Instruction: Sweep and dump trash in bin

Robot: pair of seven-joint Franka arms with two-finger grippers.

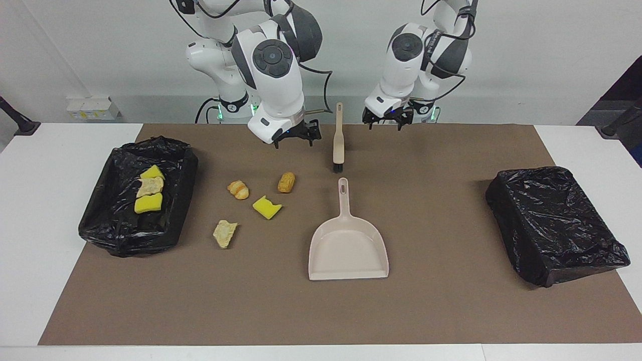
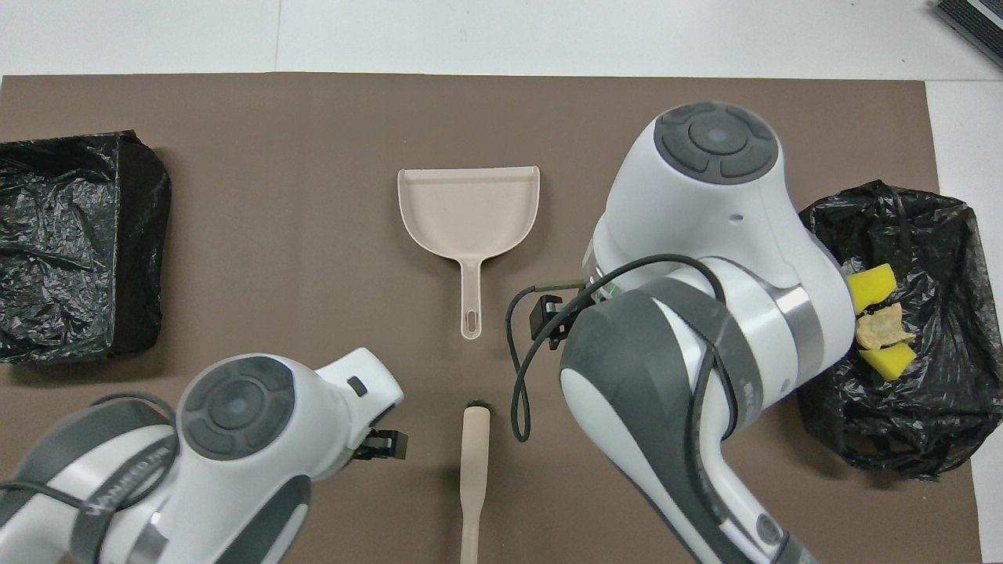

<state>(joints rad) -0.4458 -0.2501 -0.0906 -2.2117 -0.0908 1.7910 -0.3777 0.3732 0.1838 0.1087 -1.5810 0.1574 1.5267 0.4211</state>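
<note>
Trash pieces: three lie in the lined bin (image 1: 173, 165) at the right arm's end; four remain on the worktop (image 1: 451, 311) beside it — croissant (image 1: 238, 189), bread roll (image 1: 286, 182), yellow sponge chunk (image 1: 266, 207), pastry scrap (image 1: 224, 233). Dustpan (image 1: 348, 245) and brush (image 1: 338, 138) lie released. Right gripper (image 1: 293, 134) and left gripper (image 1: 387, 118) hover spread, empty. Sweeping is under half done.
</note>
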